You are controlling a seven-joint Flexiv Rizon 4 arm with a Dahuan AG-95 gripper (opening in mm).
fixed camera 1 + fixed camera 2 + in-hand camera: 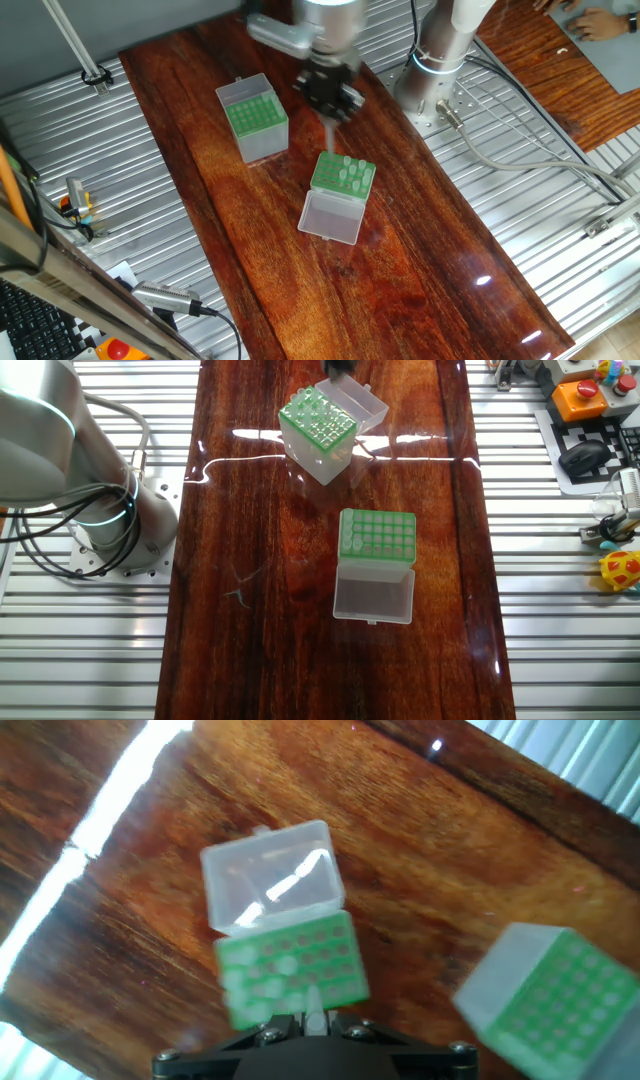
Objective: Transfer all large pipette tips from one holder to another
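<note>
table [420,250]: dark reddish wood, pretty glossy, glare streaks seen across it in all three views; it's set on ribbed metal panels [90,650]
room: arm base [120,525] with cables is bolted on the metal beside the table; a keyboard [30,320] is seen at one edge, and an orange button box [583,398] and a mouse [587,457] at another
one holder [343,178]: whitish box, green rack top, clear lid [332,216] flipped open and sticking out from the box's top edge; found mid-table
large pipette tips [350,172]: a few whitish ones are seen standing in that rack, bunched toward one side; exact count can't be told
another [255,118]: greyer, taller box, green rack, lid [243,91] open behind it; set well apart from the first box, pale tips seen in its holes
end effector [331,96]: hung well above the whitish box's rack, blurred; a pale tip [314,1020] appears pinched between the fingers in the hand view, so it looks closed on a tip, though the blur makes that a bit iffy
</note>
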